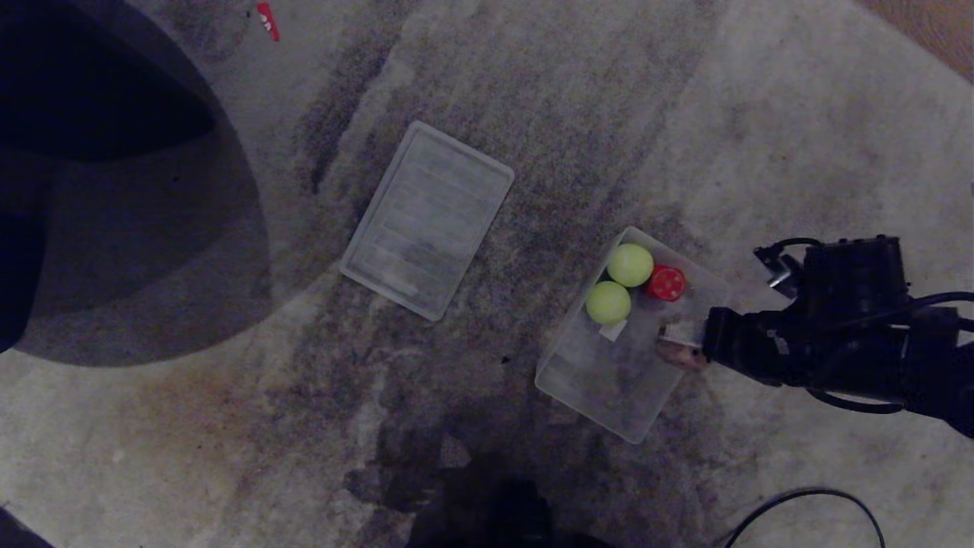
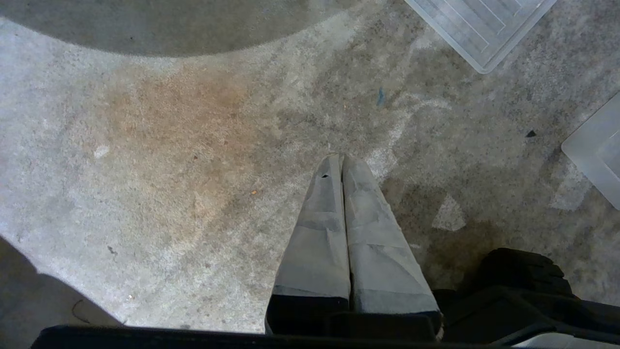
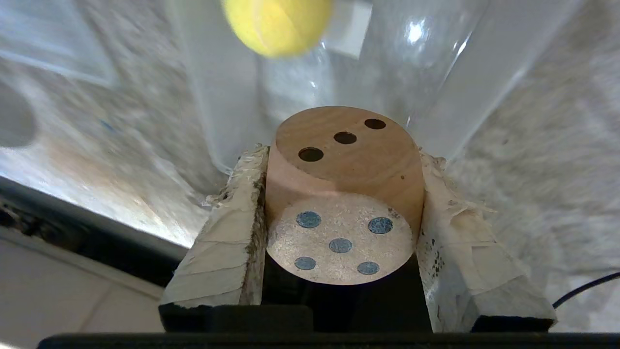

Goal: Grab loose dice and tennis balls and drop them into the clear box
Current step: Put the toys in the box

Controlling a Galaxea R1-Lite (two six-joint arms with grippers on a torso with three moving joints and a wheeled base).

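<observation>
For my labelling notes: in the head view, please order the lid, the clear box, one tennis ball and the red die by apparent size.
1. Lid and clear box: alike, unranked.
2. Tennis ball.
3. Red die.

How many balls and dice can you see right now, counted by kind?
Tennis balls: 2, both in the clear box, one beside the other.
Red dice: 1, in the box next to the balls.
Tan dice: 1, held in the right hand at the box's edge.
Total: 4
</observation>
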